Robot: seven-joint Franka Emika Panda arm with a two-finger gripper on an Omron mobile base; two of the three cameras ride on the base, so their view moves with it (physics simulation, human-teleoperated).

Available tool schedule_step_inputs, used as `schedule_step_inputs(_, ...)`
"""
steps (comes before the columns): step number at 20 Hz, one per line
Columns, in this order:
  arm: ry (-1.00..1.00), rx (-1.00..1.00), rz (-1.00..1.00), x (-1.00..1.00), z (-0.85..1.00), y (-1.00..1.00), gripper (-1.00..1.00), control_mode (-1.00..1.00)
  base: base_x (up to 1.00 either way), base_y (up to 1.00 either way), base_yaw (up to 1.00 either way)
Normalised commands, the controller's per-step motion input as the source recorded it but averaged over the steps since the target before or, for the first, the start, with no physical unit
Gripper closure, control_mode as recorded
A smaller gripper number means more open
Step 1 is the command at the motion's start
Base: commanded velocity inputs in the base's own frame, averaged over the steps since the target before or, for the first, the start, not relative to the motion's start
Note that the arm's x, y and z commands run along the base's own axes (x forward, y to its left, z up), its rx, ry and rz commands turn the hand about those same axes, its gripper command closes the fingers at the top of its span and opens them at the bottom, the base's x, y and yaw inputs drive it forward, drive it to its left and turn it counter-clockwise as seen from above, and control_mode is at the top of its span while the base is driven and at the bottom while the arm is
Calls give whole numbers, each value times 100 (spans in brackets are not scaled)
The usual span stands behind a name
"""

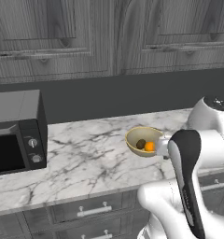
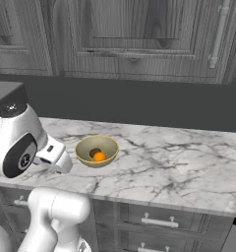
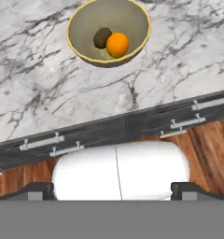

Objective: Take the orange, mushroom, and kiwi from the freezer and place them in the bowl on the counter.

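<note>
Hand view gives me the bowl [image 3: 108, 32] on the counter [image 3: 48, 88], with the orange [image 3: 117, 45] and the kiwi [image 3: 102, 37] touching inside it; a pale scrap under them could be the mushroom, but I cannot tell. From the left base view the bowl [image 1: 144, 141] sits just beside my arm, with a black microwave [image 1: 18, 130] well apart on the counter's left. My gripper's fingertips barely show, so I cannot tell how wide they stand.

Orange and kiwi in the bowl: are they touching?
Touching. In the hand view the orange sits pressed against the kiwi inside the bowl, with no gap between them.
</note>
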Motion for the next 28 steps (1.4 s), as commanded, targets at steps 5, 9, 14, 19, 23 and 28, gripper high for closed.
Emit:
schedule_step_inputs(5, -13, -5, 13, -61, 66, 0, -100, -100, 0, 0, 0)
schedule_step_inputs(9, -8, -4, 6, -49, 66, 0, -100, -100, 0, 0, 0)
schedule_step_inputs(14, 0, -3, 0, -38, 42, -2, -100, -100, 0, 0, 0)
schedule_step_inputs(19, 0, 0, 0, -13, 5, -14, -100, -100, 0, 0, 0)
schedule_step_inputs(23, 0, 0, 0, -6, 0, -17, -100, -100, 0, 0, 0)
schedule_step_inputs(28, 0, 0, 0, -6, 0, 0, -100, -100, 0, 0, 0)
